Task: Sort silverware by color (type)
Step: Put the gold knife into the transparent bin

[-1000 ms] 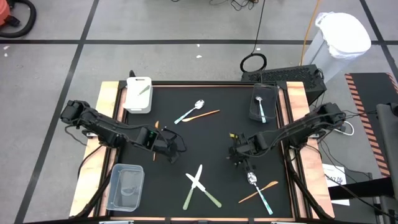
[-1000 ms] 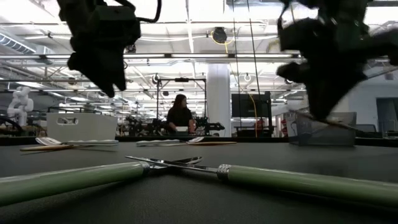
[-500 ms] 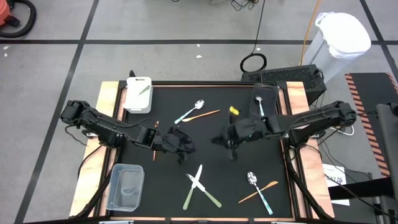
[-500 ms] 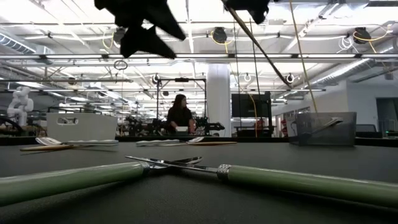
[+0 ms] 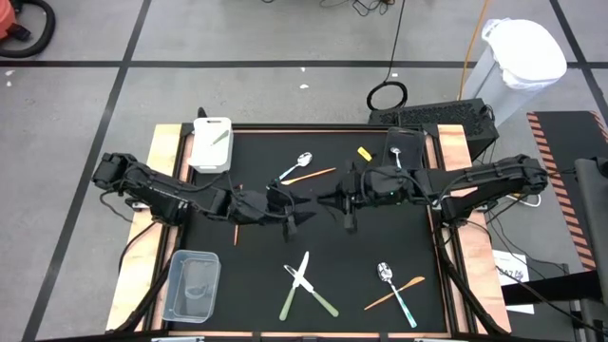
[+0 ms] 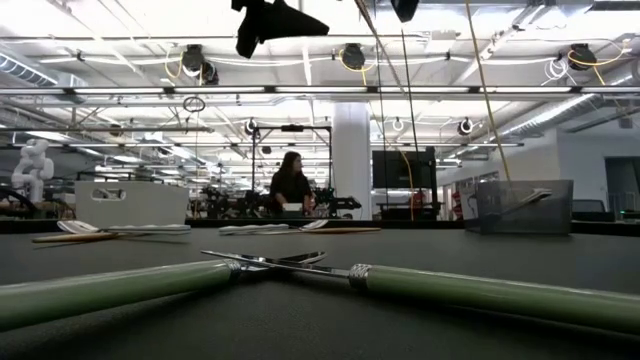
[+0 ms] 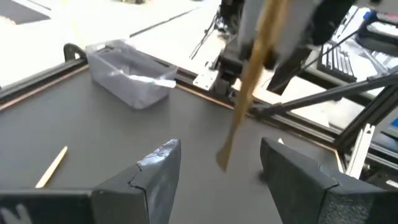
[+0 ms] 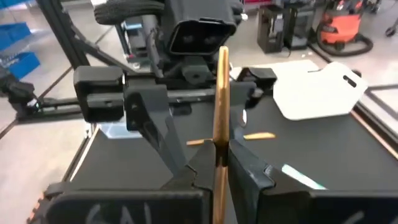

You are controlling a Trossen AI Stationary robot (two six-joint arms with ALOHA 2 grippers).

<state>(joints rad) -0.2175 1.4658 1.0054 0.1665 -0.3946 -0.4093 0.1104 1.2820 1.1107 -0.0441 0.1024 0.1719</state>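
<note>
The thin orange utensil stands clamped upright between the right gripper fingers, held above the middle of the black table. In the left wrist view the same orange stick hangs just ahead of the left gripper, whose fingers are spread apart with nothing between them. From above, the left gripper and right gripper meet nose to nose near the table's centre; the orange utensil itself is hard to make out there.

Toward the table's near edge lie two crossed pale-green-handled knives, and beside them a blue-handled spoon crossing another orange utensil. A spoon and an orange stick lie behind the grippers. A white bin, a clear bin and a dark bin sit at the edges.

In the low view both grippers are cut off at the top edge; a person sits far back in the workshop.
</note>
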